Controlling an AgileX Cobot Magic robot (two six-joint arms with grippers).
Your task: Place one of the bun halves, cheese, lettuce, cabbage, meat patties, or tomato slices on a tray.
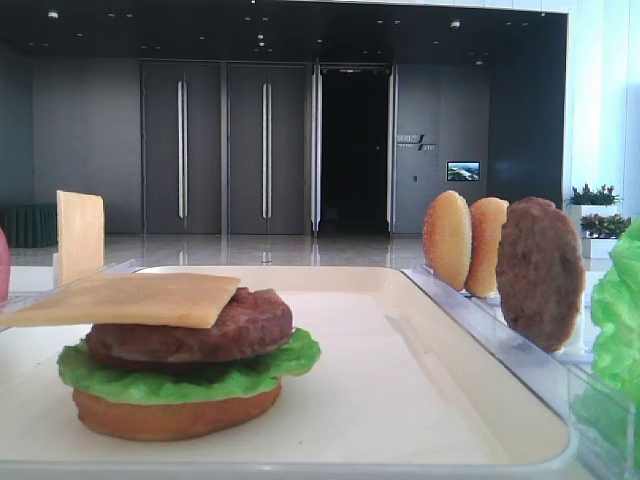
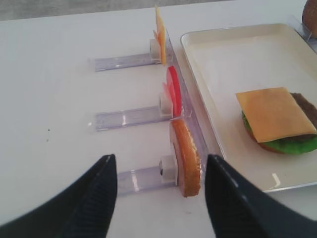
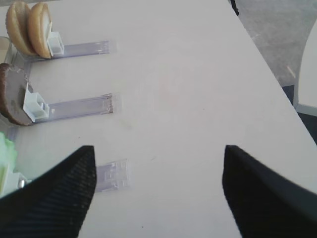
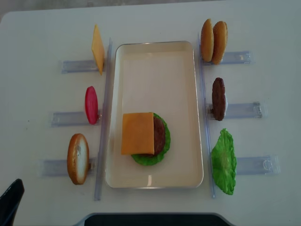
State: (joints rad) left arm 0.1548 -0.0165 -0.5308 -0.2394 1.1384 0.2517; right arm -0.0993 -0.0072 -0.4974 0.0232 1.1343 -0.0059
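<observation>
The tray sits in the middle of the overhead view, with a stack in its lower half: bun half, lettuce, meat patty, and a cheese slice on top. The cheese hangs off to the left of the patty, so a nudge could slide it off.

The left gripper hangs with jaws wide and nothing between them, low in the left wrist view, just in front of the bun half standing in its clear holder. Closing off-centre could tip that bun or drag the holder (it looks light).

The right gripper is also spread wide and empty over bare table.
</observation>
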